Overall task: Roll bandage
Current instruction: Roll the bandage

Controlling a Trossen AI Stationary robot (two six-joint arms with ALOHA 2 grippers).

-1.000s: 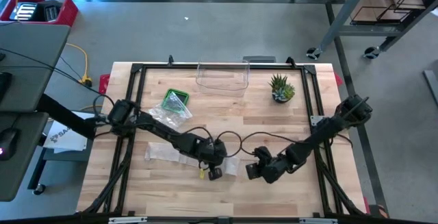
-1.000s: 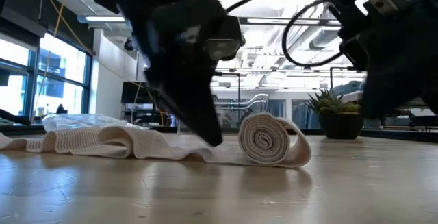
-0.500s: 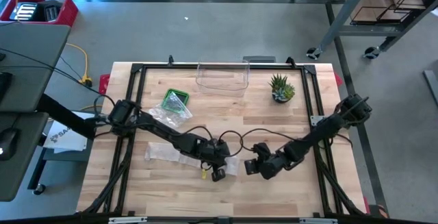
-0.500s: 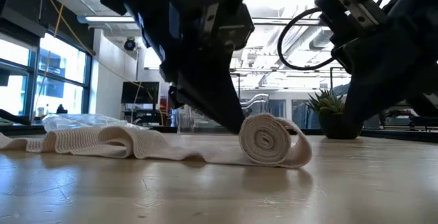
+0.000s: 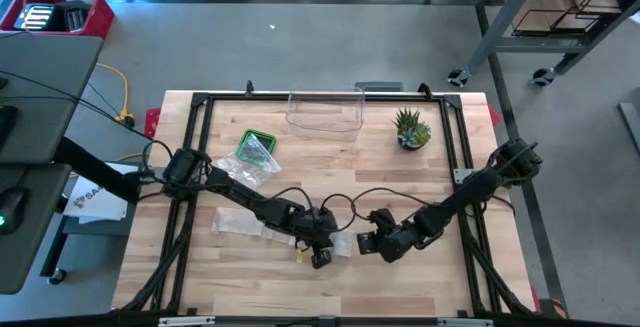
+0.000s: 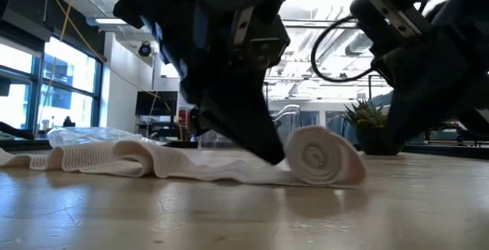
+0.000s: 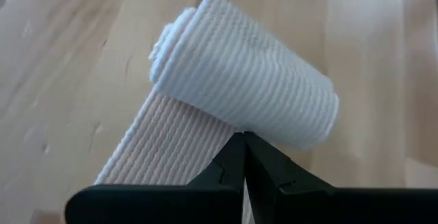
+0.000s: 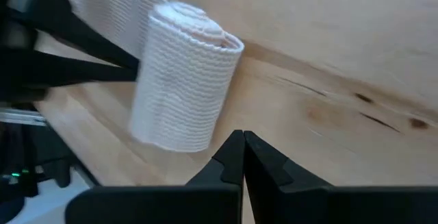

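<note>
Sitting mid-worktop point(image 5: 200, 267), the roll point(image 6: 325, 157) lies between both grippers, axis crosswise to its tail point(image 6: 114, 158). Left gripper point(image 7: 243, 157) is closer, right gripper point(image 8: 242, 154) just beside; both jaws pinched closed, empty.

Wooden table point(image 5: 440, 147) with bandage point(image 6: 191, 164), plant point(image 5: 411, 129)

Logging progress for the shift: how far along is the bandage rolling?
Partly done: a tight roll has formed. In hand: the shut left gripper and right gripper flank it. Left: a long wrinkled tail lies unrolled on the table.
</note>
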